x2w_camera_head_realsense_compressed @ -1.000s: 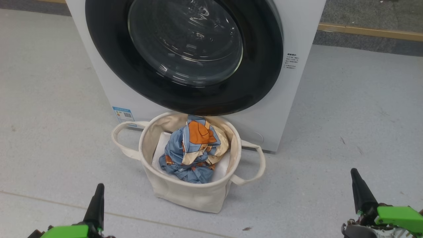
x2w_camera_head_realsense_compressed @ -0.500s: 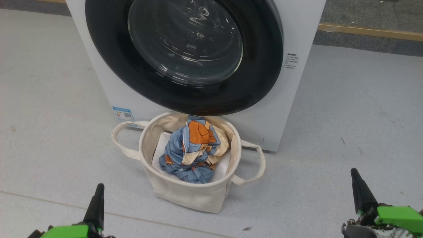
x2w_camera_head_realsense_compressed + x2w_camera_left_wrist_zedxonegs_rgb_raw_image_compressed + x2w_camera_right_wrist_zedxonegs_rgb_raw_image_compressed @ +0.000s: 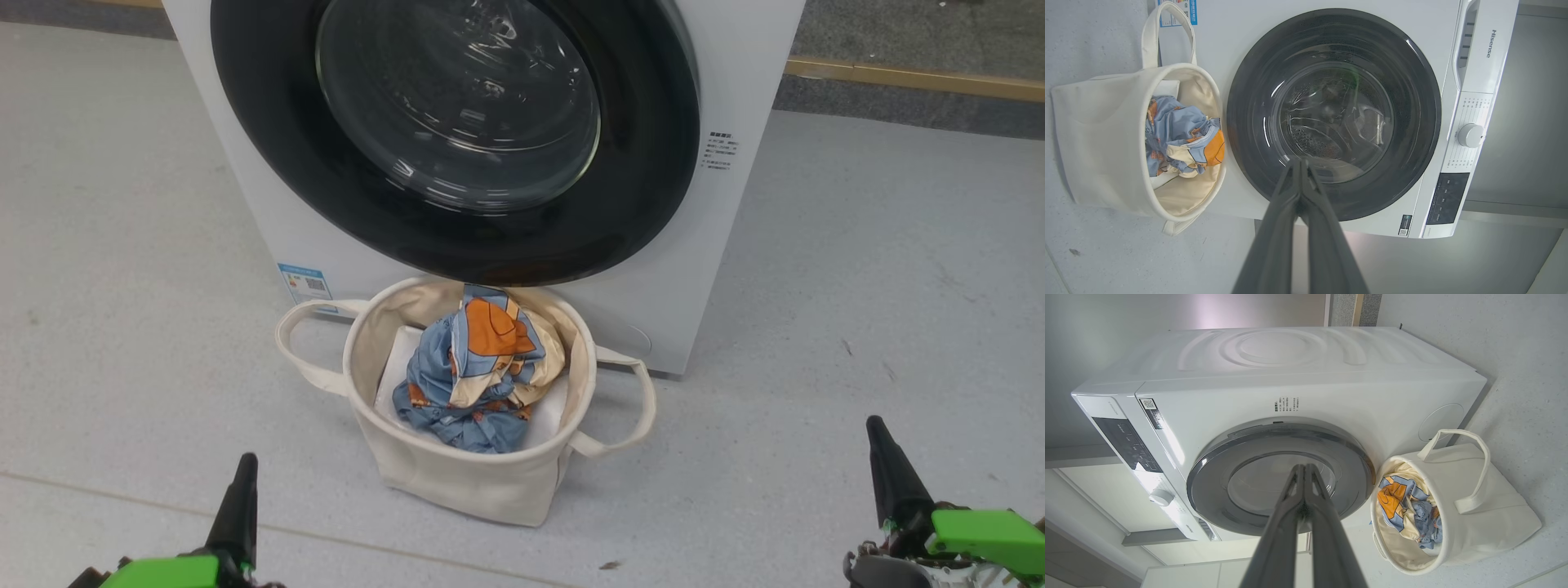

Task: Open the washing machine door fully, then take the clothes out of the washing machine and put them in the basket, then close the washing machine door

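Observation:
The white washing machine [image 3: 735,65] stands ahead with its black-rimmed round door [image 3: 637,180] shut flat against its front. Right below the door, the cream basket [image 3: 457,482] sits on the floor, and the blue and orange clothes [image 3: 478,367] lie bunched inside it over a white sheet. My left gripper [image 3: 243,465] rests low at the lower left, shut and empty. My right gripper [image 3: 876,426] rests at the lower right, also shut and empty. Both are well back from the basket. The wrist views show the door [image 3: 1412,122] [image 3: 1208,490] closed and the clothes [image 3: 1175,134] [image 3: 1404,506] in the basket [image 3: 1094,134] [image 3: 1494,510].
Grey speckled floor [image 3: 122,245] spreads on both sides of the machine. A wooden strip [image 3: 914,77] runs along the far right edge. The control panel and dial [image 3: 1470,134] sit on the machine's upper front.

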You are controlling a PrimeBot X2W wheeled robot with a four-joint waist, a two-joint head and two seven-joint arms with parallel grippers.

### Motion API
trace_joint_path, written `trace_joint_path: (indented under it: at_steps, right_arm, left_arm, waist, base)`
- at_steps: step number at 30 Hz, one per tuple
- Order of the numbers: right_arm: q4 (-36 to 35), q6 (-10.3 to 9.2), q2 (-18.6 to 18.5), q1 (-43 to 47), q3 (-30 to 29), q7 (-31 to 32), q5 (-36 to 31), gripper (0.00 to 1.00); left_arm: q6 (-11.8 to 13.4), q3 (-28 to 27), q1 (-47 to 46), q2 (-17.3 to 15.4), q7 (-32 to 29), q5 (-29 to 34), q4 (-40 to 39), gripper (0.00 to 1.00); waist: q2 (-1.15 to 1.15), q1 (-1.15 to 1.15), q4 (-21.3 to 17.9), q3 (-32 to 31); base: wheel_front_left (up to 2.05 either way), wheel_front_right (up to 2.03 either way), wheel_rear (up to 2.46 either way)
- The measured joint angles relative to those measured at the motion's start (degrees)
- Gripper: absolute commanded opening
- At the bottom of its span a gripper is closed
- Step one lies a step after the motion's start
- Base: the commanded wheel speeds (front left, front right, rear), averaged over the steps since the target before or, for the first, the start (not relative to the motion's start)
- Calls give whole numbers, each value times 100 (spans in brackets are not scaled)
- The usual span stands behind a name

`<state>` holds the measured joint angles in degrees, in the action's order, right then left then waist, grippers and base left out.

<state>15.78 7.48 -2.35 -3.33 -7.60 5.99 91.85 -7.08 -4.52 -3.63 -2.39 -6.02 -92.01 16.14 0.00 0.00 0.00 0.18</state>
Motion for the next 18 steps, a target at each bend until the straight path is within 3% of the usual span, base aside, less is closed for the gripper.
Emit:
trace_joint_path:
  at_steps: [18]
  right_arm:
    - [0, 0, 0, 0, 0, 0, 0, 0]
  left_arm:
    - [-1, -1, 0, 0, 0, 0, 0, 0]
  waist:
    - [0, 0, 0, 0]
  base:
    - [0, 0, 0]
